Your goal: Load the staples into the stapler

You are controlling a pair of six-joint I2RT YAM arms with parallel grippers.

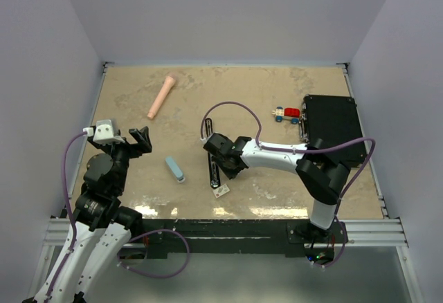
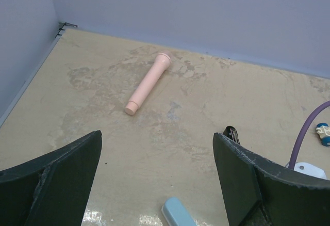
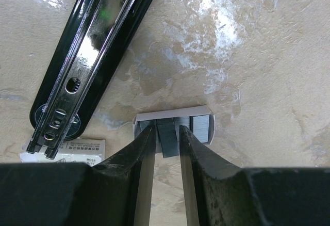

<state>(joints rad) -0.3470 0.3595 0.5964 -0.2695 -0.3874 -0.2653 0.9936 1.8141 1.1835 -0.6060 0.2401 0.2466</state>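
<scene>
**Right pincer on staples beside the opened stapler**

Staples [image 3: 166,137]: a dark grey strip standing in a small white tray [image 3: 172,113], front middle of the worktop [image 1: 242,88]. A second grey block lies in the same tray, to the right of the strip in the right wrist view.

Right pincer [image 3: 166,127]: fingers drawn in narrow, one on each side of the strip, closing on it. Tips are down inside the tray.

Black stapler [image 3: 87,55]: lies flat just beside the tray, swung open, shiny metal channel facing up. Its round end rests against a tiny white box [image 3: 77,148] with print on it.

Left pincer [image 2: 157,135]: wide open, holding nothing, raised over the left side of the worktop, well apart from the tray.

Pale blue stapler [image 1: 174,169]: on the worktop between the two arms, closed, untouched.

Further out: a pink tube [image 1: 161,96] lies at the far left. A toy car [image 1: 286,114] sits at the far right, just beside a black case [image 1: 332,130].
</scene>
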